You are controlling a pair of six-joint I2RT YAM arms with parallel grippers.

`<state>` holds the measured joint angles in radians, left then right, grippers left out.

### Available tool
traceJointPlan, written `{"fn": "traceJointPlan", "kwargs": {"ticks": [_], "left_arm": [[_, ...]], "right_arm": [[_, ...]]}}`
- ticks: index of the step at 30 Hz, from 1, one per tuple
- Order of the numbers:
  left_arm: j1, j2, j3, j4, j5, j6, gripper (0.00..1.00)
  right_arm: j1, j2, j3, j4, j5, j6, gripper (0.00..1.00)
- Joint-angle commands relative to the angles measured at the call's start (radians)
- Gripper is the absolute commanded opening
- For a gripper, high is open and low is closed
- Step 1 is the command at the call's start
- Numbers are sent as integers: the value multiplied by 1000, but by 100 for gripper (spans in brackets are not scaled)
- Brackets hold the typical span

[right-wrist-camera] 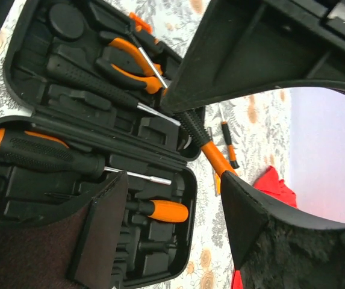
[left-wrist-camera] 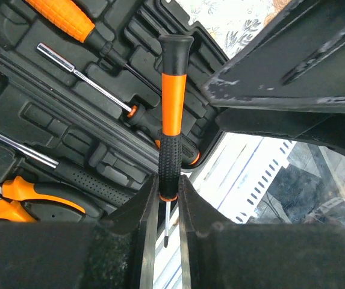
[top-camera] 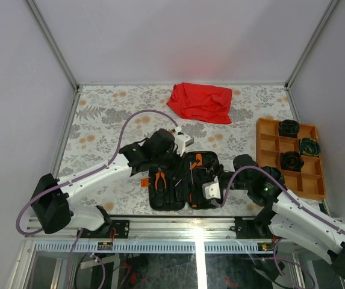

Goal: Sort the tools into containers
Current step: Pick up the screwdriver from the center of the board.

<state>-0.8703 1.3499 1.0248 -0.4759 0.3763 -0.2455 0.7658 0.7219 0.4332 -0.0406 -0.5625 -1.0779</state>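
The black tool case (top-camera: 178, 183) lies open in front of the arms. In the left wrist view my left gripper (left-wrist-camera: 169, 183) is shut on the black grip of a slim orange-and-black screwdriver (left-wrist-camera: 172, 102), held above the case edge. Pliers (left-wrist-camera: 27, 201) and other screwdrivers (left-wrist-camera: 64, 18) sit in the case's slots. My right gripper (right-wrist-camera: 171, 180) hovers open over the case's other half, above an orange-handled screwdriver (right-wrist-camera: 163, 211) and a large black-handled one (right-wrist-camera: 40, 153). A small screwdriver (right-wrist-camera: 227, 141) lies loose on the table beyond the case.
The orange divided tray (top-camera: 270, 144) stands at the right with dark round items in some compartments. A red cloth (top-camera: 201, 101) lies at the back. The left gripper's body (right-wrist-camera: 262, 54) hangs close beside the right one. Grey walls enclose the floral table.
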Motion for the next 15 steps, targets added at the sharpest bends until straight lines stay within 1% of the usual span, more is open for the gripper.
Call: {"fn": "traceJointPlan", "kwargs": {"ticks": [1,11,14,15], "left_arm": [[-14,5,37,-15,37,38,1],[-41,57,44,-34,39,49,0],[-54,61,49,-36,39,51,0],[-58,57,48,-34,36,50,0]], "right_arm": [[5,66,97,-61,-43,-127,68],[5,84,113,-33,-38,-154,64],[5,117,137,-91,-29,-182,59],[5,168,181,-194,-15,-222,55]]}}
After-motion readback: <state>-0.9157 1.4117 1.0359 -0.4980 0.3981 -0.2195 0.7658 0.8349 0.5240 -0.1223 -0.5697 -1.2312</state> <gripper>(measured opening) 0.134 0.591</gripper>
